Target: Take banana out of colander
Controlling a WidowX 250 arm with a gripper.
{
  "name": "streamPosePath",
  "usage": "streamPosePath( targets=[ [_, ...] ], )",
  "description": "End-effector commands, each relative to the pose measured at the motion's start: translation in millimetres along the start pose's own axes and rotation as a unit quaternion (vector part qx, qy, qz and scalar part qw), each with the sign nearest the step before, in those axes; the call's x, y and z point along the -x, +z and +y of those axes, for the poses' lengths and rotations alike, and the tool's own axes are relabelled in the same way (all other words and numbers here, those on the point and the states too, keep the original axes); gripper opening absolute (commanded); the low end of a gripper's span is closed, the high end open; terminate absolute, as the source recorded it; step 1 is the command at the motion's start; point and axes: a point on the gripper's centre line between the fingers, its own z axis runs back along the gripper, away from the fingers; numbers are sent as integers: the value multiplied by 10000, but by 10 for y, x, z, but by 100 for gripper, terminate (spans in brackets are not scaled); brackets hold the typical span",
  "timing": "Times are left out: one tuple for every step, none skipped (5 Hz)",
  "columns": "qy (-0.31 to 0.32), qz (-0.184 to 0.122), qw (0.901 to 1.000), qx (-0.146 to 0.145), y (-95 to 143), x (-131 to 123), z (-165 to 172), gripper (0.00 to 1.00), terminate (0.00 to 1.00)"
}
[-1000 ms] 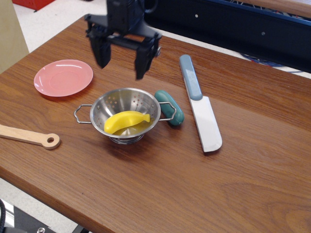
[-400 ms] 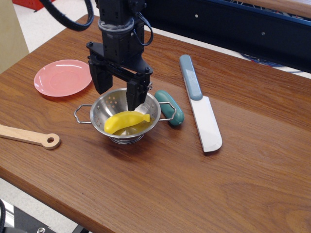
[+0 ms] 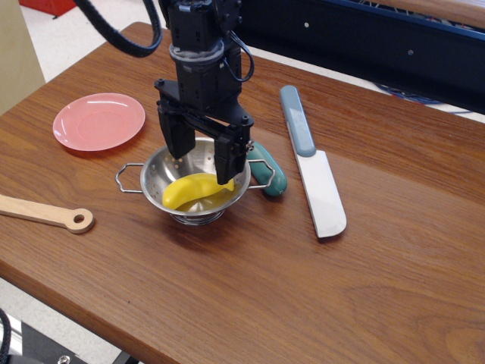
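Note:
The yellow toy banana (image 3: 189, 190) lies inside the shiny steel colander (image 3: 157, 184) near the table's middle left. My black gripper (image 3: 200, 161) is open and lowered into the colander, right above the banana. One finger (image 3: 176, 139) is at the bowl's back left and the other finger (image 3: 226, 163) is at its right side, by the banana's right end. I cannot tell whether the fingers touch the banana.
A dark green pickle-shaped toy (image 3: 267, 171) lies against the colander's right handle. A blue-handled knife (image 3: 312, 174) lies to the right. A pink plate (image 3: 98, 120) sits at the back left. A wooden spoon handle (image 3: 45, 213) lies at the front left, near the table edge.
My gripper has come down and moved a little right, into the colander over the banana. The banana and colander have not moved.

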Motion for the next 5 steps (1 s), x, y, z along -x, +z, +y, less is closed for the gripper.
streamPosePath(
  targets=[
    [-86,-226,9997,-42,4,6,94,100,0],
    [-116,-197,9997,-33,-69,57,136,100,0],
    [-141,-184,9997,-43,-126,80,157,100,0],
    [-107,-202,9996,-143,-225,53,186,100,0],
    [-70,-164,9996,-199,-281,22,198,100,0]
  ],
)
